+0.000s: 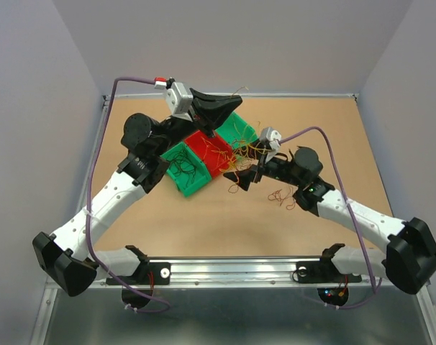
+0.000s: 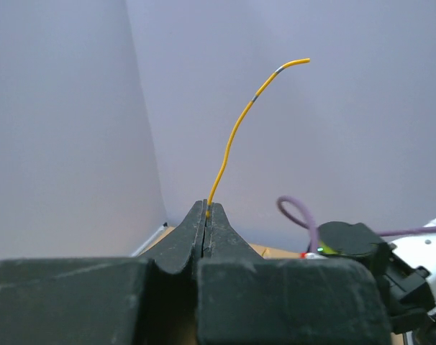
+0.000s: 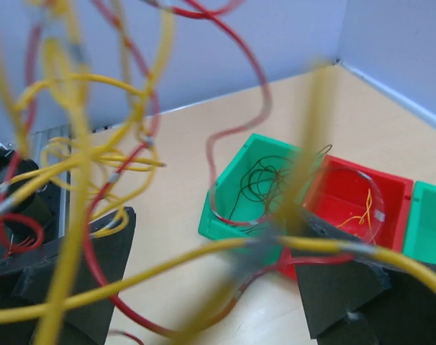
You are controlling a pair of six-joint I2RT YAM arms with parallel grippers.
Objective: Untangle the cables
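The cables form a tangle (image 1: pixel 241 149) of red and yellow wires beside the bins; in the right wrist view its strands (image 3: pixel 96 154) hang blurred close to the lens. My right gripper (image 3: pixel 211 280) is open, with yellow and red strands crossing the gap between its fingers (image 3: pixel 333 287). From above, the right gripper (image 1: pixel 245 167) reaches into the tangle from the right. My left gripper (image 2: pixel 206 208) is raised and shut on a single yellow wire (image 2: pixel 236 129) that curves up from its tips; it hangs above the bins (image 1: pixel 229 111).
Three bins stand in a diagonal row: a green bin (image 1: pixel 185 172) holding dark wires (image 3: pixel 265 180), a red bin (image 1: pixel 211 152) with a yellow wire inside (image 3: pixel 362 212), and a second green bin (image 1: pixel 236 128). Loose red wires (image 1: pixel 283 195) lie on the table under my right arm.
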